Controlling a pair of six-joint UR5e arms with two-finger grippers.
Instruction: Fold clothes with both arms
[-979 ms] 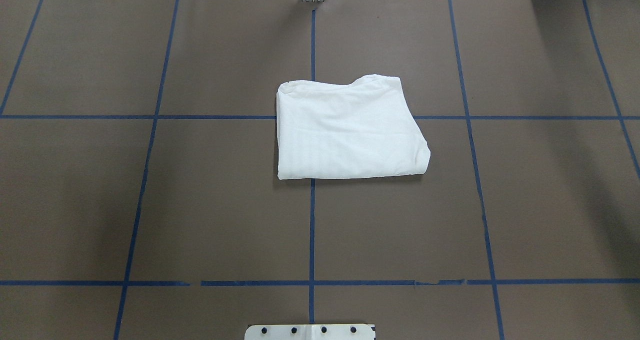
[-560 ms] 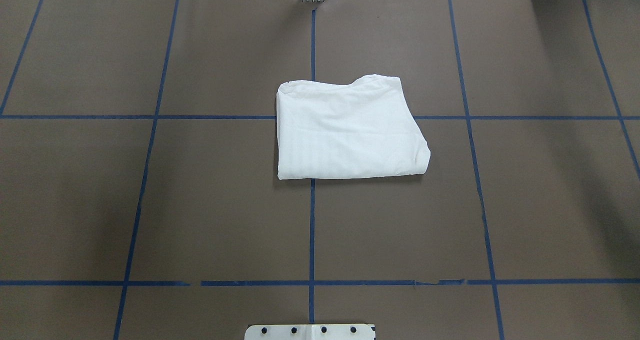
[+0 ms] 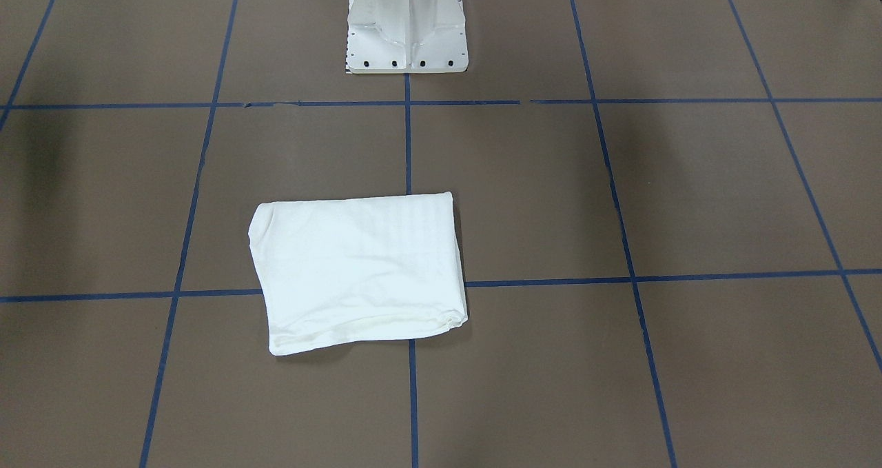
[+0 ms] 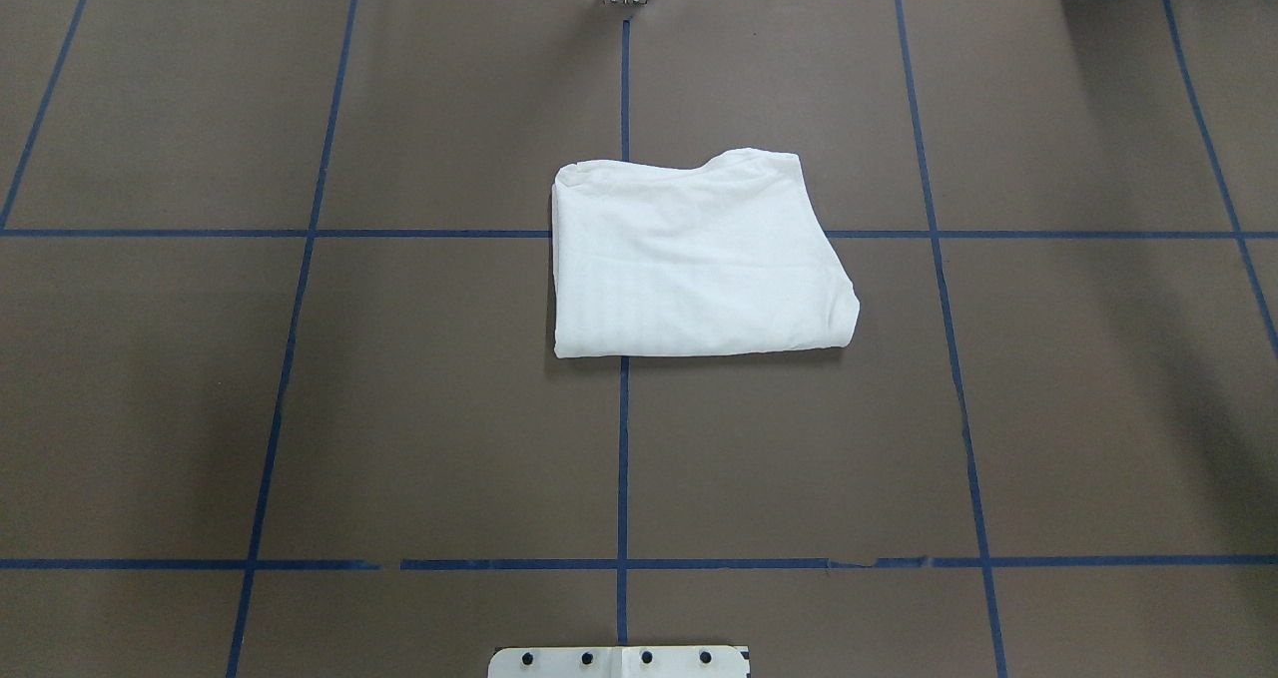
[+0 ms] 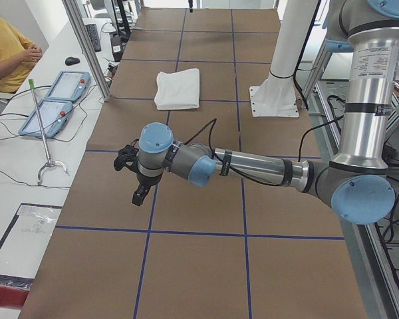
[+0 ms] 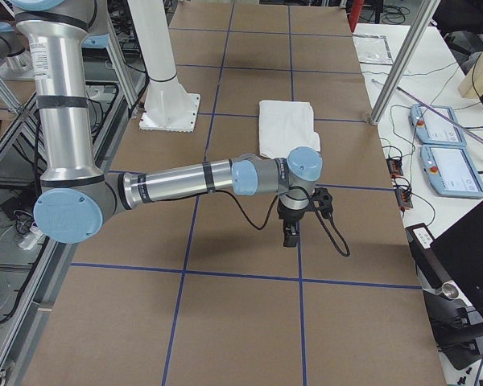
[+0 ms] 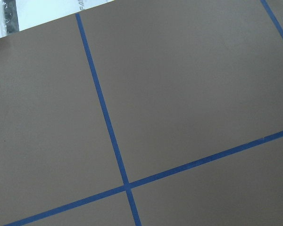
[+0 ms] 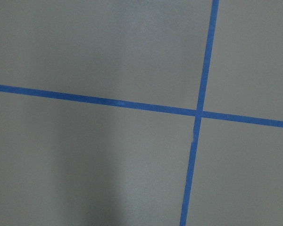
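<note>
While the folded white shirt [image 4: 699, 259] is seen lying flat just above the centre of the overhead view, across a crossing of blue tape lines [image 4: 290, 358] on the brown table [image 4: 419, 428], it is touched by neither arm. The left gripper [image 5: 139, 195] is shown only in the left side view, left of centre, pointed down over the table, well apart from the shirt; whether its jaws are spread or pressed together cannot be told. The right gripper [image 6: 290, 235] is caught in the right side view, right of centre, and at the top edge of the left side view, and its state cannot be told either. The white pedestal [image 3: 406, 27] is seen at the top centre of the front-facing view.
</note>
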